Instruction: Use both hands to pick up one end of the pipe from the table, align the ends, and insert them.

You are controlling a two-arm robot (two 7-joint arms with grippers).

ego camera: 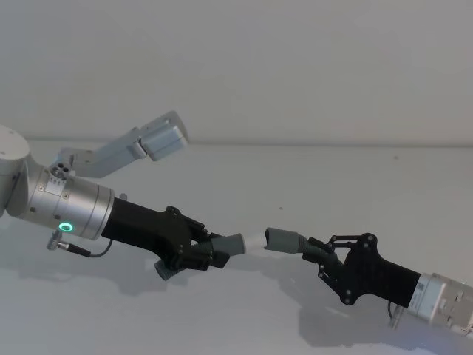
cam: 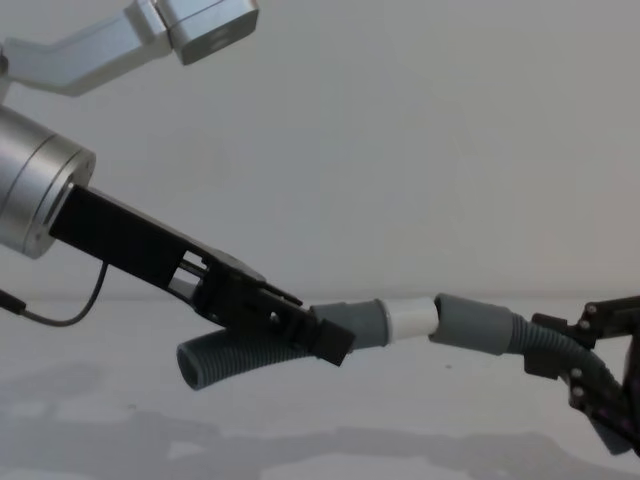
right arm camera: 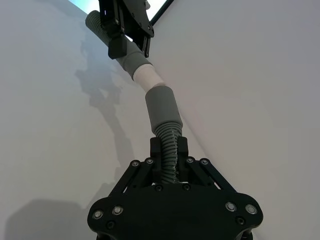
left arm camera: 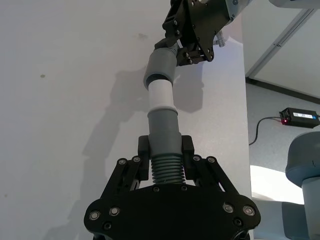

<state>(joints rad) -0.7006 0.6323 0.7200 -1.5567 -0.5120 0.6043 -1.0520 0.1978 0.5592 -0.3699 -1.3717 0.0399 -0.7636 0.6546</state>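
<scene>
Two pipe pieces held above the white table (ego camera: 414,192), over its middle near the front edge, with their ends meeting. The left gripper (ego camera: 214,251) has its jaws clenched on the smooth cuff of the left pipe piece (cam: 250,355), whose white tip (cam: 410,318) is entering the socket cuff (cam: 470,322) of the right pipe piece (ego camera: 284,241). The right gripper (ego camera: 319,255) grasps that piece by its ribbed section just behind the cuff.

- Pipe pieces (ego camera: 284,241): matt grey plastic, ribbed middles, smooth cuffs, white tip (ego camera: 253,241).
- Left end effector (ego camera: 208,251), right end effector (ego camera: 316,254): matt black plastic.
- Wrist (ego camera: 70,208): brushed silver metal.
- Table (ego camera: 222,318): smooth matt white.
</scene>
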